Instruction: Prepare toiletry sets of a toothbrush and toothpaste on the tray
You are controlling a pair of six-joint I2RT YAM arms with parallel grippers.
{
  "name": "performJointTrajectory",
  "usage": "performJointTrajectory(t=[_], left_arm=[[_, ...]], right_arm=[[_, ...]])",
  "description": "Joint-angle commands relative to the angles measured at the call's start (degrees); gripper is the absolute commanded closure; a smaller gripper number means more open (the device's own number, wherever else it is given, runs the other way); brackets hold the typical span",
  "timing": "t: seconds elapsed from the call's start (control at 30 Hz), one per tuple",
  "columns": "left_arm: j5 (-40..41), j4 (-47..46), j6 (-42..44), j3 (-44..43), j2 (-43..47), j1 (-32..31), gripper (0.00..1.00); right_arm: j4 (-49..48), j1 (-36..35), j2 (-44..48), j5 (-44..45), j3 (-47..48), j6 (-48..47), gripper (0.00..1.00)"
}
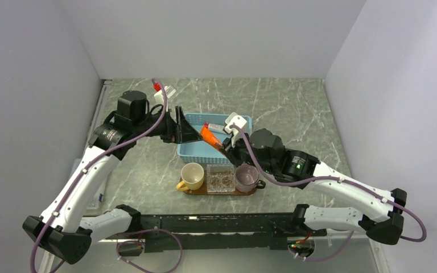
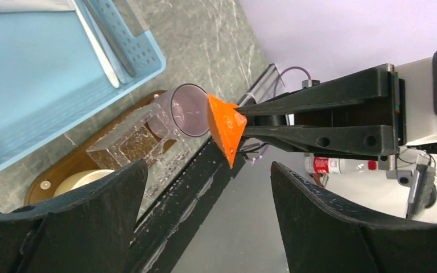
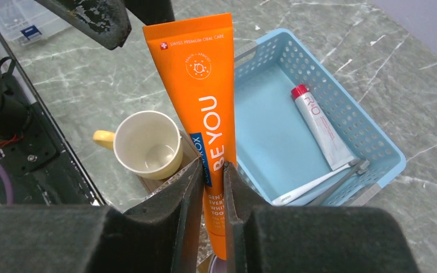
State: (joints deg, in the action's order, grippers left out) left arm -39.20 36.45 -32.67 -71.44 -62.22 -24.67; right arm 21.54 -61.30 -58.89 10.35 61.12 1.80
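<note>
My right gripper [image 3: 210,176] is shut on the orange toothpaste tube [image 3: 205,102] and holds it in the air over the blue basket [image 3: 375,142]. In the top view the orange tube [image 1: 211,138] slants up toward my left gripper [image 1: 189,133], which is open and empty at the basket's left side. In the left wrist view the orange tube's flat end [image 2: 226,128] hangs just beyond my open left gripper [image 2: 207,170]. A white tube with a red cap [image 3: 320,128] and thin pale toothbrushes [image 3: 313,185] lie in the basket.
On the tray stand a yellow cup [image 1: 192,175], a clear glass holder [image 1: 221,178] and a purple cup [image 1: 246,177]. The basket [image 1: 190,149] sits just behind the tray. A small bottle with a red label [image 2: 333,165] lies off the table near the arm bases.
</note>
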Motion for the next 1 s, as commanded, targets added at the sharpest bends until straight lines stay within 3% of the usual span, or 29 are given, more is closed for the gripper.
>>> performJointTrajectory(t=[0.0,0.4,0.97], left_arm=[[-5.5,0.7,0.3,-2.6,0.5,0.2,0.16],[-7.5,4.9,2.3,-2.8,-0.4,0.2,0.41],[-10.8,5.8,3.7,-1.6,-1.6,0.2,0.61]], right_arm=[[-1.0,-3.0,0.9,4.1,1.2,0.9,0.81],[-1.4,-10.3,-1.0,11.2,2.6,-0.4,0.81],[-3.6,-16.7,-3.8,21.2,4.4,-4.3,0.81]])
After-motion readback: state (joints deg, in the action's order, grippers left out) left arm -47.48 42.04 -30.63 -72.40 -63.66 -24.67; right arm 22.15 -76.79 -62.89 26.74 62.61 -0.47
